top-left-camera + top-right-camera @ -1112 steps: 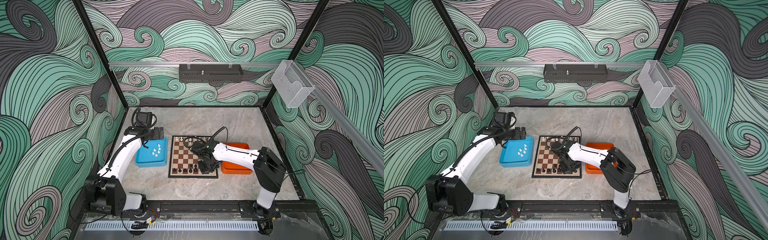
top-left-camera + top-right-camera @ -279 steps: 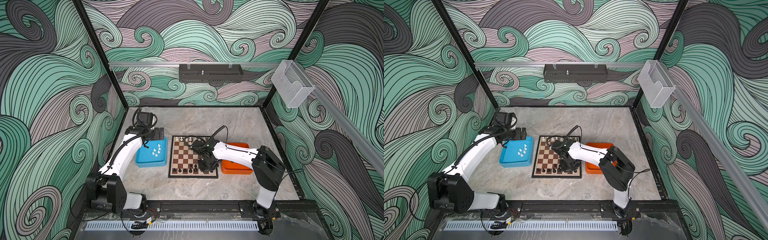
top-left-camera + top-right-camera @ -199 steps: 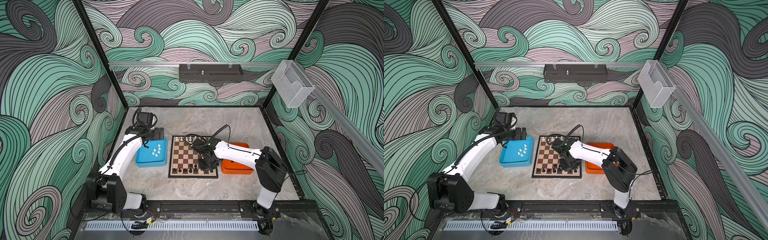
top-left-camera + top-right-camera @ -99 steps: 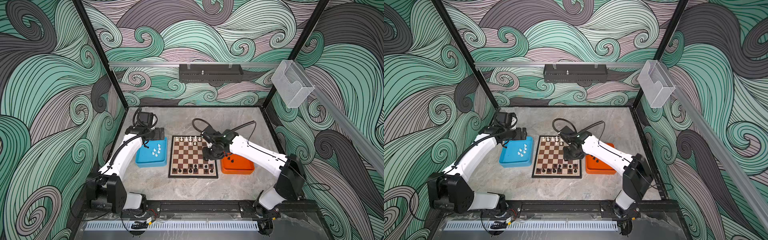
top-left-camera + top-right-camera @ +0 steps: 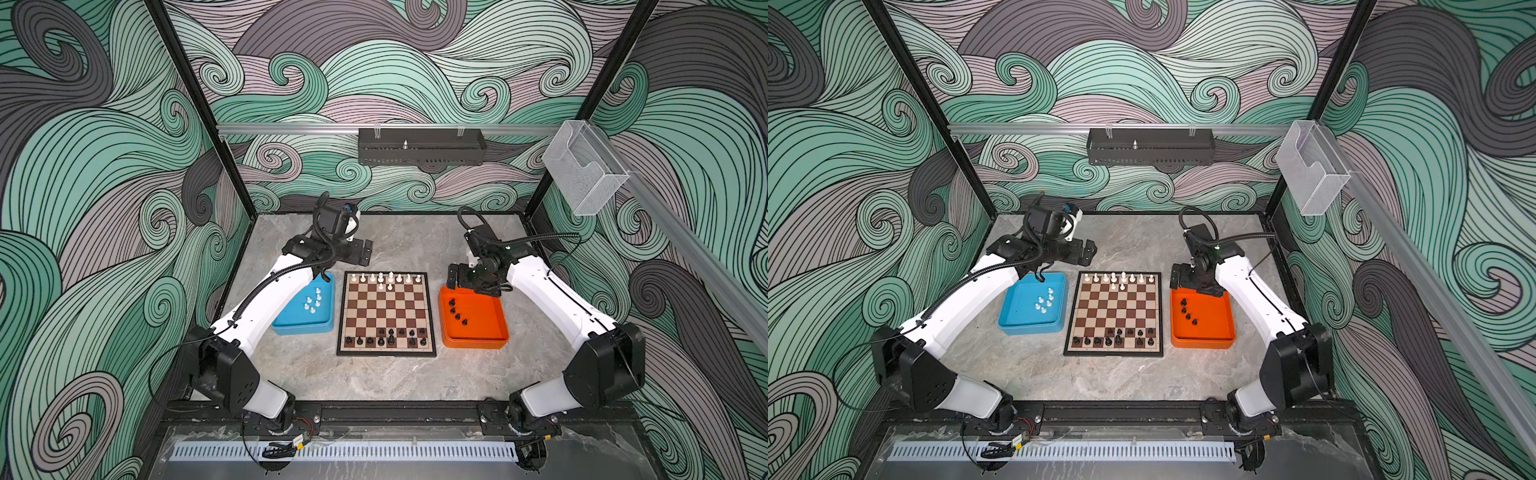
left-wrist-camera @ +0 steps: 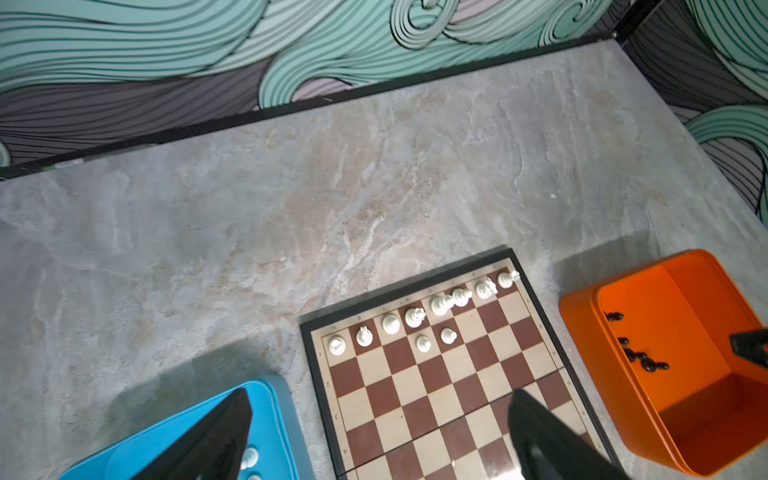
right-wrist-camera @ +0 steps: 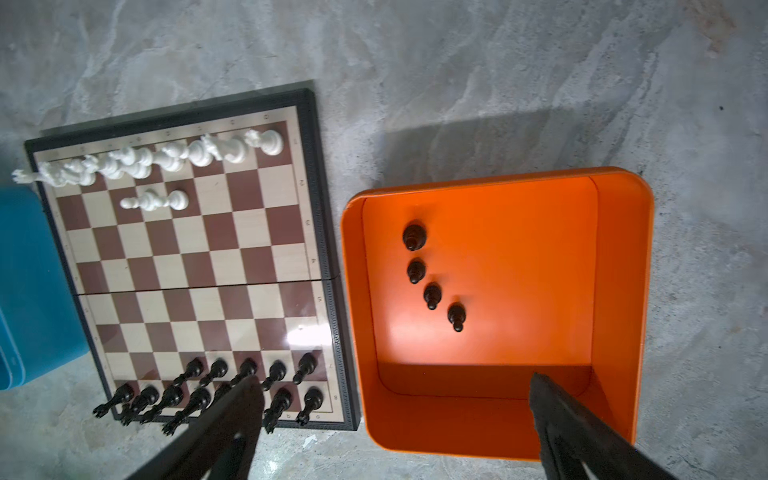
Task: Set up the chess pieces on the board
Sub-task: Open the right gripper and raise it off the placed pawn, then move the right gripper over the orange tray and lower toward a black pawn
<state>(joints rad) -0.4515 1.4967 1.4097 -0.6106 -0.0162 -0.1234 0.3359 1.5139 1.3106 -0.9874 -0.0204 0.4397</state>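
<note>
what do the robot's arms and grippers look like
The left arm and right arm have smooth white link shells with chunky black joint housings. A black ribbed cable runs along each arm. The left gripper and right gripper are all black, each with two flat fingers tapering to narrow tips. No markings are readable.

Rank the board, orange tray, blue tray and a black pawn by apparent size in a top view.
board
orange tray and blue tray: look alike, unranked
black pawn in the orange tray
</note>
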